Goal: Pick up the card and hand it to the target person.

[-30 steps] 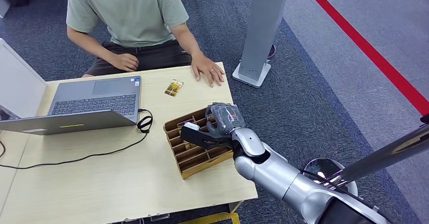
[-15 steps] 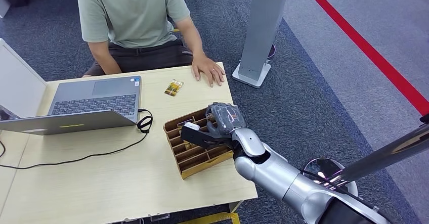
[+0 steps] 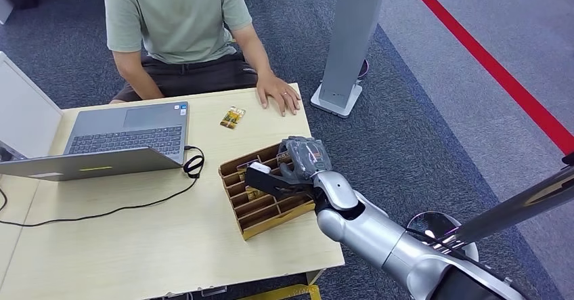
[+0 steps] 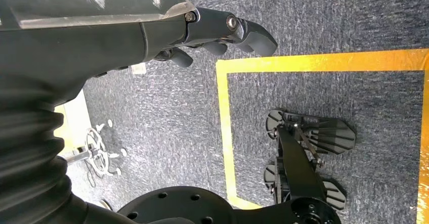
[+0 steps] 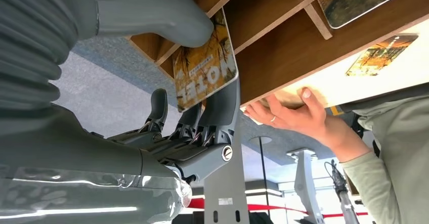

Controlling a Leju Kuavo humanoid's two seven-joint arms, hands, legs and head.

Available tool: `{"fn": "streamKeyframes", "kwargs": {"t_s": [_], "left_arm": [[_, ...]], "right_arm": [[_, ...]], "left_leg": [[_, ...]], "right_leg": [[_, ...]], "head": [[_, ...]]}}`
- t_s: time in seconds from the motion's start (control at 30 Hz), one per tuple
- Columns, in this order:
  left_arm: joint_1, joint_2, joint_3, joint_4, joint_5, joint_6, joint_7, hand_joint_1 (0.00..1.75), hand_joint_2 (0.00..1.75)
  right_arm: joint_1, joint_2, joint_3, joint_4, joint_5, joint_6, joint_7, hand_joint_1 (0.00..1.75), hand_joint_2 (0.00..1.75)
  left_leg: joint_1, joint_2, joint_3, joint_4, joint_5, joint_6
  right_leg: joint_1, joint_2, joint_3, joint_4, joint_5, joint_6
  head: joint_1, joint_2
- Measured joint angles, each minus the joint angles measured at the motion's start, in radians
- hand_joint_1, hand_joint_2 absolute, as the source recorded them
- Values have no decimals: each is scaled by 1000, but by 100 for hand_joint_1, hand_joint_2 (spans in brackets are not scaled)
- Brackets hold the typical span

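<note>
My right hand [image 3: 288, 169] hovers over the wooden slotted card rack [image 3: 269, 213] near the table's right edge. In the right wrist view its thick thumb [image 5: 152, 9] and dark fingers [image 5: 202, 128] pinch a yellow-brown card printed "MOTEL" [image 5: 205, 68] at the edge of a rack [image 5: 288, 27] slot. The person in a green shirt [image 3: 172, 15] sits at the far side, one hand [image 3: 279, 95] flat on the table. My left hand [image 4: 152, 27] hangs beside my body over the carpet, holding nothing.
A second card [image 3: 232, 117] lies loose on the table between the rack and the person. An open laptop [image 3: 125, 134] with a black cable [image 3: 135, 205] takes up the left half. A grey post with a base [image 3: 348, 43] stands right of the table.
My right hand has barely moved over the rack. The person has shifted in the seat and drawn one arm back from the lap.
</note>
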Motion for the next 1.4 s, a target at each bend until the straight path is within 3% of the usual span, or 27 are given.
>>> {"fn": "streamKeyframes", "kwargs": {"t_s": [0.13, 0.33, 0.4, 1.1, 1.4], "left_arm": [[0, 0, 0, 0, 0, -1, 0, 0, 175], [0, 0, 0, 0, 0, -1, 0, 0, 175], [0, 0, 0, 0, 0, -1, 0, 0, 175], [0, 0, -1, 0, 7, 8, -21, 0, 175], [0, 0, -1, 0, 10, 6, -17, 0, 175]], "right_arm": [[6, -6, -6, -11, 1, 3, 3, 101, 175], [11, -12, -17, -25, 1, 7, 4, 163, 175], [11, -13, -19, -29, 1, 8, 4, 173, 175], [17, -18, -24, -49, 2, 14, -10, 175, 175], [13, -13, -16, -152, 15, 20, -54, 175, 175]], "left_leg": [[0, 0, 0, 0, 0, 0], [0, 0, 0, 0, 0, 0], [0, 0, 0, 0, 0, 0], [0, 0, 0, 0, 0, 0], [0, 0, 0, 0, 0, 0]], "right_leg": [[0, 0, 0, 0, 0, 0], [0, 0, 0, 0, 0, 0], [0, 0, 0, 0, 0, 0], [0, 0, 0, 0, 0, 0], [0, 0, 0, 0, 0, 0]], "head": [[0, 0], [0, 0], [0, 0], [0, 0], [0, 0]]}}
